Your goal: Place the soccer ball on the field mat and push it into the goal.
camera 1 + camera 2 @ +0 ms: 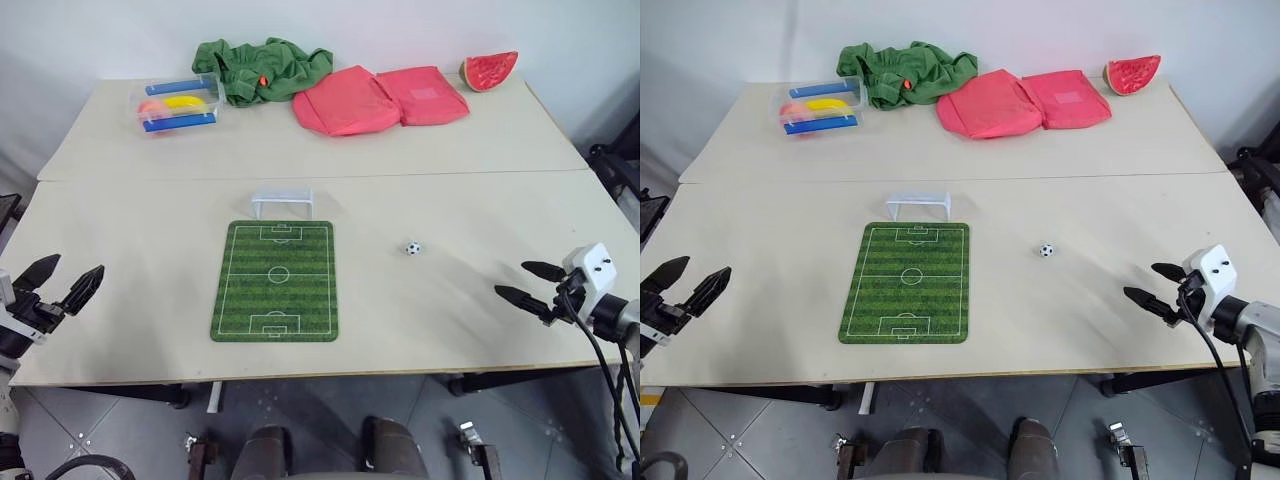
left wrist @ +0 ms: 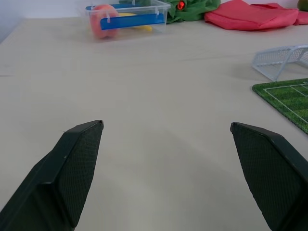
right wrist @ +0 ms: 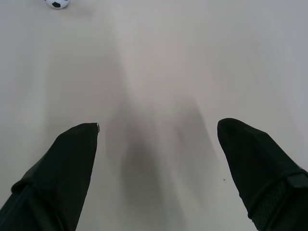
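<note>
**Desk:** What is the step in hand, and how should it be done well?

**Caption writer:** As I judge it, the pickup. The right end effector (image 1: 523, 280), at the lower right of the head view, hovers over the bare surface (image 1: 450, 150) with its two black fingers spread and nothing between them. The soccer ball (image 1: 413, 247) sits up and to the left of it, near but apart, on the surface and not yet on the field mat (image 1: 276, 279). The ball is tiny and will likely roll at a touch, so the fingers should straddle it squarely and close gently. The risk is a nudge that sends it off.

**Desk:** And the pose of the arms?

**Caption writer:** The right arm reaches in from the lower right, its end effector angled slightly down and toward frame centre. In its wrist view the ball shows at the far upper left corner, so it needs swinging toward it. The left end effector (image 1: 58, 278), at the lower left, is likewise released and holds nothing, hanging about level, well apart from the mat.

**Desk:** Further back?

**Caption writer:** The mat lies centre frame, and the goal (image 1: 282, 201) stands just beyond its far short edge. Toward the upper frame lie a clear tray (image 1: 178, 103), a green cloth (image 1: 262, 68), red cloths (image 1: 380, 98) and a watermelon slice (image 1: 489, 70).
</note>
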Tool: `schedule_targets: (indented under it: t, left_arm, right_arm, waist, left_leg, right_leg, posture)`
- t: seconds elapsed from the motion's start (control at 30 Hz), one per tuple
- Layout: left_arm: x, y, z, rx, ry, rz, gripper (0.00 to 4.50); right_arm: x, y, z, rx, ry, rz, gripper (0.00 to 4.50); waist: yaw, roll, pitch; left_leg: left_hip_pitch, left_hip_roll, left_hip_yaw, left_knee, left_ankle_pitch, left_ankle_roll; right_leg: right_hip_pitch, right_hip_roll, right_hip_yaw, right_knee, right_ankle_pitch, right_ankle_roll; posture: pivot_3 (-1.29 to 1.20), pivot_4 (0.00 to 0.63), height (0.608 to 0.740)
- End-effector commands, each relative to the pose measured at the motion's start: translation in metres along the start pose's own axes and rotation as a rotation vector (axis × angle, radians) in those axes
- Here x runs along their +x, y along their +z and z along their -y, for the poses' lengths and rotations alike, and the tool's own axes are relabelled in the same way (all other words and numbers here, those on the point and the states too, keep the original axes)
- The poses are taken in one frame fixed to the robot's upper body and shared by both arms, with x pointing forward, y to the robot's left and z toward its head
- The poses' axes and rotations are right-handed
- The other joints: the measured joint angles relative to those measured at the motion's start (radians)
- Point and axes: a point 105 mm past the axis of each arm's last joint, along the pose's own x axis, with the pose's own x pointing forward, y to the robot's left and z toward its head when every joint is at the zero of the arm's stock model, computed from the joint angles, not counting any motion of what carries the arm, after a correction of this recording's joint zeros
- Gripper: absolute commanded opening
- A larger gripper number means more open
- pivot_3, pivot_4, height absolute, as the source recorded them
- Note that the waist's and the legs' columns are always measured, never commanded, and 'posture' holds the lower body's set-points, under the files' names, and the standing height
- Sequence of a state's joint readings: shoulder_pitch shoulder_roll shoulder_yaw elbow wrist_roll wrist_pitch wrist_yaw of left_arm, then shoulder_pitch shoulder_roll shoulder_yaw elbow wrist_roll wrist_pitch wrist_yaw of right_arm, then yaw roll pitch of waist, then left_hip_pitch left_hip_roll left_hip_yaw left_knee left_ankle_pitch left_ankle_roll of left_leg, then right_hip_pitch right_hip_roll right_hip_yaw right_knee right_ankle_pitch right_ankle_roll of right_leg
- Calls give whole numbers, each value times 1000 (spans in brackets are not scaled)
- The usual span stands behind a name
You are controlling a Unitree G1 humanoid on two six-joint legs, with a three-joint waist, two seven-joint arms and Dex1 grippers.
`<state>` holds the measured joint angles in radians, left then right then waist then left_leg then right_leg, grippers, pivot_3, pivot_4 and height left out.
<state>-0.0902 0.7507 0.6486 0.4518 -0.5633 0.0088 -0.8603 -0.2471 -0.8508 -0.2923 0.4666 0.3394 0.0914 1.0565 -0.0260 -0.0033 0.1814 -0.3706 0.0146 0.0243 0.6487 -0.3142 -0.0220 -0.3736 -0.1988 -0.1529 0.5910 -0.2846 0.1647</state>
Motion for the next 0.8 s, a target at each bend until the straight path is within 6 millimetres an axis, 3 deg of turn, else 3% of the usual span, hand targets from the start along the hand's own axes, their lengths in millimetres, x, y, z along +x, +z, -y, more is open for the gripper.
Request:
schedule_targets:
  t: [0.03, 0.13, 0.27, 0.43, 0.67, 0.8]
  left_arm:
    - [-4, 7, -1, 71, -5, -1, 4500]
    - [-5, 7, -11, 29, 62, -3, 4500]
    - [-5, 10, -10, 47, 59, 6, 4500]
    - [3, 8, -5, 40, 51, 14, 4500]
    - [9, 0, 8, 22, 20, 20, 4500]
    - [6, -1, 11, 14, 36, 38, 4500]
  right_arm:
    - [-10, 14, 4, -31, -32, 34, 4149]
    - [-10, 22, 4, -62, -56, 18, 4149]
    - [1, 57, 6, -83, -123, 64, 4149]
    - [30, 101, -25, -125, 9, 139, 4149]
    - [81, 114, -54, -102, 189, 125, 4149]
    - [116, 99, -61, -104, 242, 81, 4149]
  waist:
    - [0, 0, 0]
    - [0, 0, 0]
    - [-4, 0, 0]
    - [0, 0, 0]
    - [0, -1, 0]
    - [-3, -1, 0]
  left_leg:
    - [0, 0, 0, 0, 0, 0]
    - [0, 0, 0, 0, 0, 0]
    - [0, 0, 1, 1, 0, 0]
    - [0, 1, 1, 1, 0, 0]
    - [0, 1, 1, 0, 0, 0]
    - [0, 1, 2, 1, 0, 0]
  right_leg:
    - [0, 0, 0, 0, 0, 0]
    - [0, 0, 0, 0, 0, 0]
    - [-1, 0, 1, 1, 0, 0]
    - [-2, 0, 2, 2, 0, 0]
    - [-2, 0, 1, 1, 0, 0]
    - [-2, 1, 1, 1, 0, -1]
  posture:
    - [0, 150, 740]
    - [0, 150, 740]
    - [0, 150, 740]
    - [0, 150, 740]
    - [0, 150, 740]
    - [0, 150, 740]
